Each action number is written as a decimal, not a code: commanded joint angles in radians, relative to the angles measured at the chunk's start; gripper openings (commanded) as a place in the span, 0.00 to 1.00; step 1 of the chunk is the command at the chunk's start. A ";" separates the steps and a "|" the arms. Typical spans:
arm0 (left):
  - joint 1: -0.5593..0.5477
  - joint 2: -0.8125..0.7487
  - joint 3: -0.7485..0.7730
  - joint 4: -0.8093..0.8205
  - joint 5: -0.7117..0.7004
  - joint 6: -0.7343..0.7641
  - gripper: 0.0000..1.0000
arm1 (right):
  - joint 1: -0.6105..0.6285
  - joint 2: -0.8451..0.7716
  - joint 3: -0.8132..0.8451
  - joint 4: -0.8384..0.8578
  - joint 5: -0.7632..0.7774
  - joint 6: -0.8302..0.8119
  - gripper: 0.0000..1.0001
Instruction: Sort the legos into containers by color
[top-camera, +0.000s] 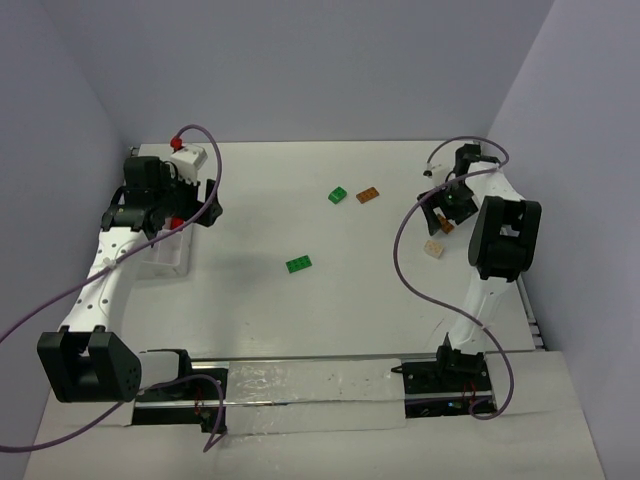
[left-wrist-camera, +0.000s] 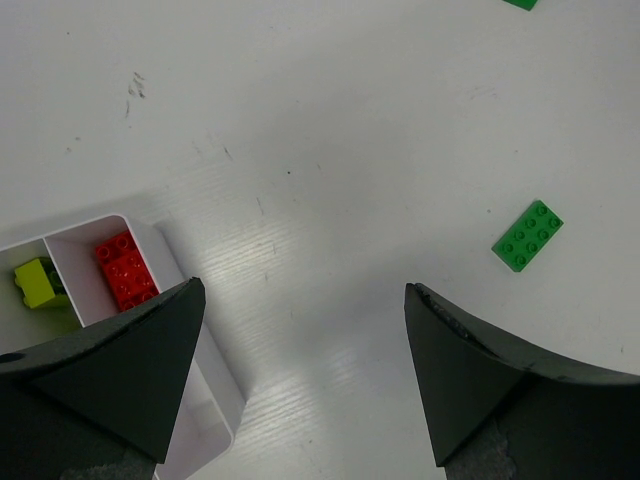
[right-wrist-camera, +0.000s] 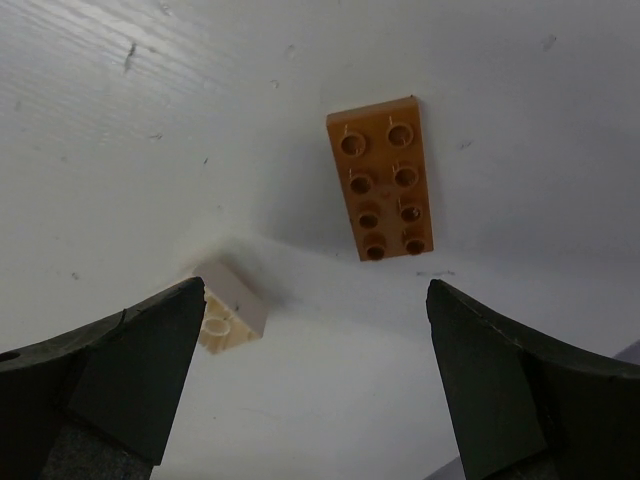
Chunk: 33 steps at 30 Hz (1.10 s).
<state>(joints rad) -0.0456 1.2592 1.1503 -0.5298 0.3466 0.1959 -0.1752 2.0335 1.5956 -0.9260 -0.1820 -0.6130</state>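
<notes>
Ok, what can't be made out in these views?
Container: left wrist view shows two compartments; the frame edge and left gripper hide the rest.
Top view: the left arm covers part of it.
Tan lego: right wrist view, partly behind the right gripper.
Far green lego: left wrist view, cut by the top edge.

1 green lego (left-wrist-camera: 520, 3) is cut by the left wrist view's top edge. The compartment box (left-wrist-camera: 210, 375) runs behind a finger of the left gripper (left-wrist-camera: 302, 288). A finger of the right gripper (right-wrist-camera: 315, 285) hides part of 1 tan lego (right-wrist-camera: 235, 312).
</notes>
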 joint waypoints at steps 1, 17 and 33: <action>-0.007 0.008 0.042 -0.012 0.034 0.003 0.91 | -0.021 0.064 0.082 0.028 0.048 -0.036 0.98; -0.008 0.017 0.049 -0.015 0.009 0.000 0.91 | -0.024 0.181 0.130 0.054 0.055 -0.087 0.70; 0.030 -0.034 0.076 0.018 0.085 -0.179 0.90 | 0.044 -0.069 0.043 0.041 -0.156 -0.052 0.29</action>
<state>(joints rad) -0.0389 1.2651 1.1528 -0.5345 0.3611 0.0925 -0.1879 2.1137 1.6111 -0.8661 -0.2401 -0.7103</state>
